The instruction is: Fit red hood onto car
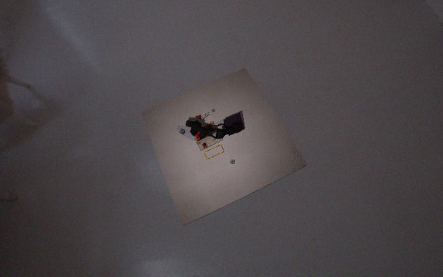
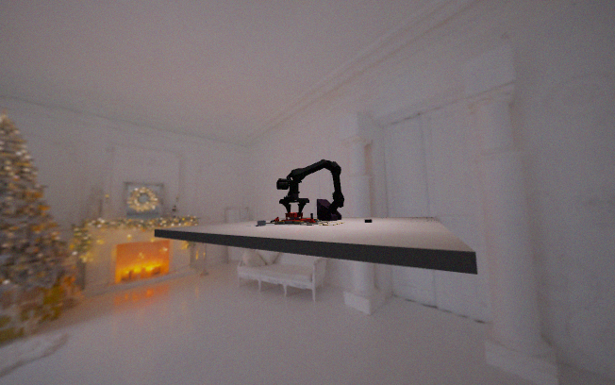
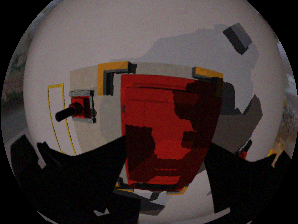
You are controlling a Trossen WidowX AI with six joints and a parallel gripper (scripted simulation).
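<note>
End effector (image 2: pixel 294 210) (image 3: pixel 168 143) points down, clamped on the red hood (image 2: pixel 294 216) (image 3: pixel 167 120) between its fingers.

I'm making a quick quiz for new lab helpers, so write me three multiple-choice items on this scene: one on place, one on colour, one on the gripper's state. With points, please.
1. Where is the yellow outline?
A. On the floor
B. On the table
C. On the wall

2. What colour is the hood?
A. Blue
B. Green
C. Red

3. How is the gripper?
A. Shut on the hood
B. Wide open, holding nothing
C. Shut, holding nothing

Answers:
1 B: the yellow outline (image 1: pixel 214 144) (image 3: pixel 48 105) is drawn on the table (image 1: pixel 238 190) (image 2: pixel 377 236) (image 3: pixel 100 40).
2 C: the hood (image 2: pixel 293 215) (image 3: pixel 160 112) shows red in the wrist view.
3 A: the gripper (image 2: pixel 294 212) (image 3: pixel 168 143) has a finger against each side of the hood.
</note>
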